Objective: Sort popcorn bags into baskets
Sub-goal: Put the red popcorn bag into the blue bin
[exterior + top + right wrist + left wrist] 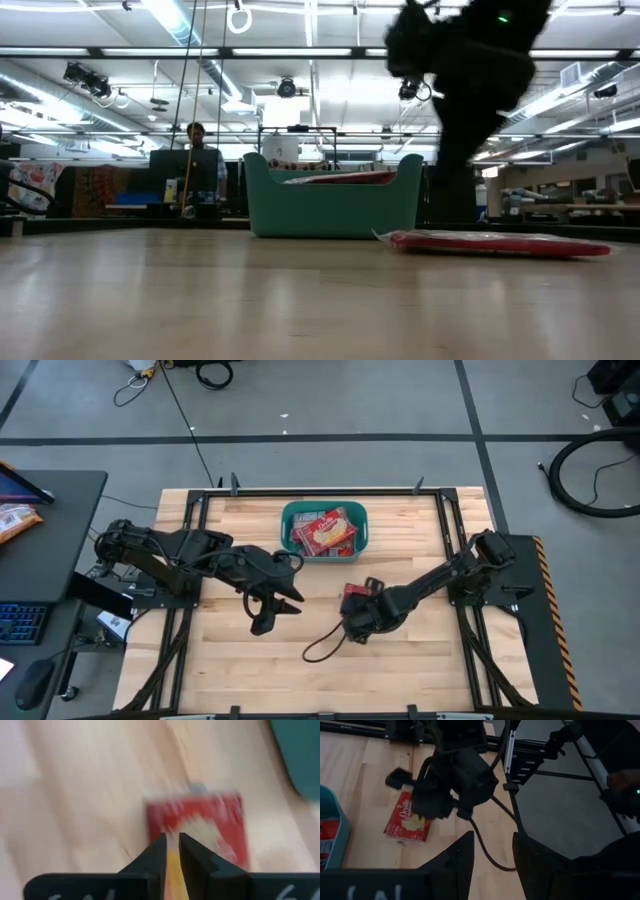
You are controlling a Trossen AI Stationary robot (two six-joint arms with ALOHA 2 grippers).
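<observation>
Two dark, near-black jointed arms, black tapered gripper fingers (465,865) — a black cable looping off the right arm (420,592), white markings on wrist housings.

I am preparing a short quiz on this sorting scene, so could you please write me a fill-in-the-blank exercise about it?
1. The tub holding packets is ____ in colour.
2. The loose popcorn bag lies flat on the ____.
3. The arm nearest that bag is the ____ one.
4. The left gripper has its jaws ____.

Answers: teal; table; right; open

Overhead looks straight down; low level across table (200,300); wrists close, downward.
</observation>
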